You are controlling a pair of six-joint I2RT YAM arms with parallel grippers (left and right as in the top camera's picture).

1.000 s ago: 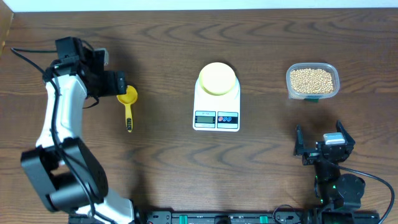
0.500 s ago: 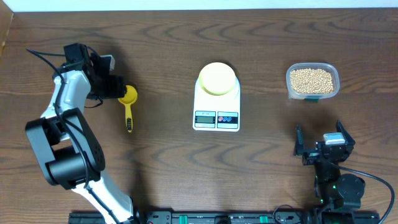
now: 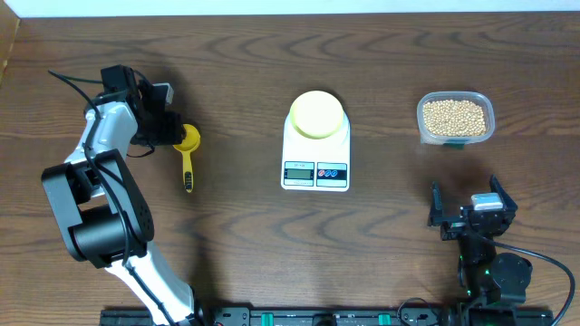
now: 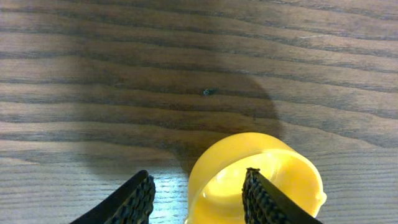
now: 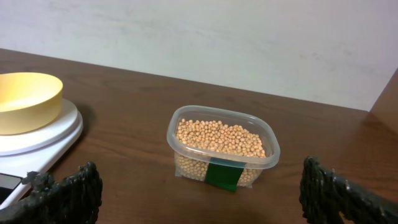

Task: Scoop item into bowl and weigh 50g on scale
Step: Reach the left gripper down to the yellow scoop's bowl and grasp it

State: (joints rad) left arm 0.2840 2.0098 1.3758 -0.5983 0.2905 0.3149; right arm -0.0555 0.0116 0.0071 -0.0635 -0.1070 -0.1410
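A dark brown wooden table (image 3: 381,263) is filling the overhead view, its wavy grain running side to side, and a thin pale strip (image 3: 290,5) is showing beyond its far edge. From the right wrist, an off-white, faintly mottled wall (image 5: 249,43) is rising straight behind the tabletop. In the left wrist view a soft dark shadow (image 4: 155,81) is lying across the wood, a pale sheen (image 4: 37,186) is glowing at lower left, and a tiny dark speck (image 4: 208,93) is sitting on the grain
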